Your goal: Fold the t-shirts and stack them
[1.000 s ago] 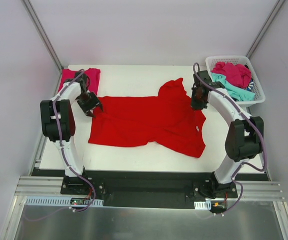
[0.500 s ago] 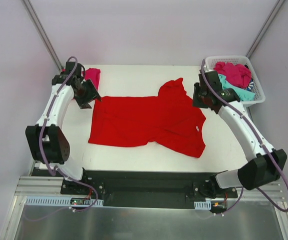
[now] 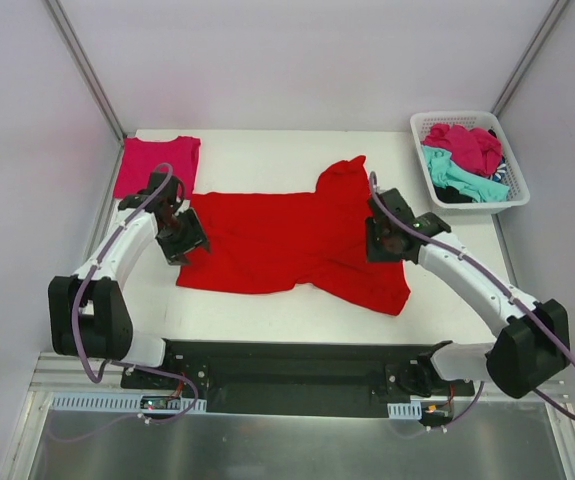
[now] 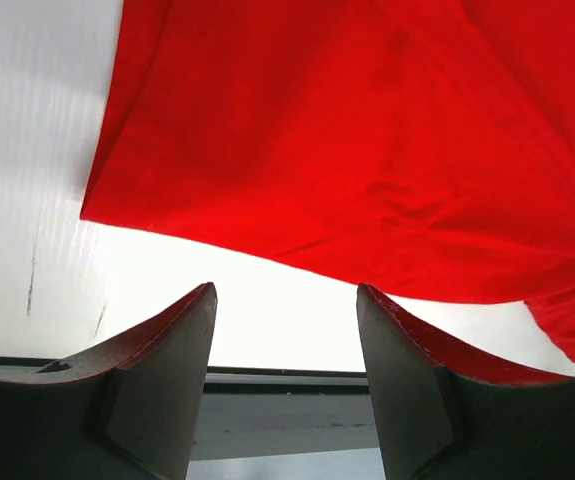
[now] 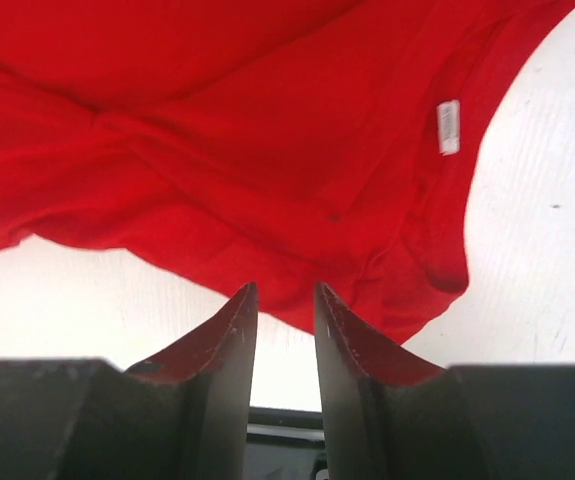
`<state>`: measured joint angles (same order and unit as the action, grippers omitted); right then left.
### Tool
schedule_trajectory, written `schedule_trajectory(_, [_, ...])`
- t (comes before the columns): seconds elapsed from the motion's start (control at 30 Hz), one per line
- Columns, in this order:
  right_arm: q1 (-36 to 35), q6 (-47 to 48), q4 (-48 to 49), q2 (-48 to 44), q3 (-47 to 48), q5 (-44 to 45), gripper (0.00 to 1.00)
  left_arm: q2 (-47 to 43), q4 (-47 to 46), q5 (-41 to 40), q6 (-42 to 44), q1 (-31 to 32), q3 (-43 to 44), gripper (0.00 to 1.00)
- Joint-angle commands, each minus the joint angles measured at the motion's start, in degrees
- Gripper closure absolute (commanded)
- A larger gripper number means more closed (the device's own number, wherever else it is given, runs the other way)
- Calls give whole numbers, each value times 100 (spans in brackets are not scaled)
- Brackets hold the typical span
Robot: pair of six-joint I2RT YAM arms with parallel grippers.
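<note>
A large bright red t-shirt (image 3: 287,240) lies spread and rumpled across the middle of the white table (image 3: 267,310). A magenta-pink t-shirt (image 3: 157,165) lies folded flat at the back left corner. My left gripper (image 3: 184,247) hangs at the red shirt's left edge. In the left wrist view that gripper (image 4: 285,300) is open, nothing between its fingers, with the shirt's hem (image 4: 347,150) just beyond them. My right gripper (image 3: 383,250) is over the shirt's right side. In the right wrist view it (image 5: 284,300) is open by a narrow gap above the red cloth (image 5: 217,120), gripping nothing.
A white lattice basket (image 3: 512,185) at the back right holds magenta (image 3: 464,143), teal (image 3: 457,178) and dark shirts in a heap. A white label (image 5: 448,126) shows on the red shirt. The table's near edge and a black rail run below both grippers.
Both arms pulled back from the far side toward the near side. The left gripper moved nearer along the red shirt's left edge. The right gripper came over the shirt's right side, jaws parted.
</note>
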<state>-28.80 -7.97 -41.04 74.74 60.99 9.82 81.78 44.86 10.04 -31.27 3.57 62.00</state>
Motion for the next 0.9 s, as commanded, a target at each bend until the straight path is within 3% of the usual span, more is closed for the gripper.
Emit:
schedule_trajectory(0.0, [-363,-319,105,-276,-271,177,68,-320,-328,15,-160,135,-433,43])
schedule_trajectory(0.3, [-697,-662,34,-812,-852,151,67,-645,-522,-20,-345,381,-1092,43])
schedule_trajectory(0.53, [-943,-812,219,-637,-1221,28,66,-795,-926,103,-538,381,-1734,43])
schedule_trajectory(0.7, [-1207,-917,342,-154,-1265,116,50,-532,-1137,121,-503,390,-1876,42])
schedule_trajectory(0.87, [-1295,-882,597,251,-1186,116,50,-312,-1164,-107,-442,398,-1770,42])
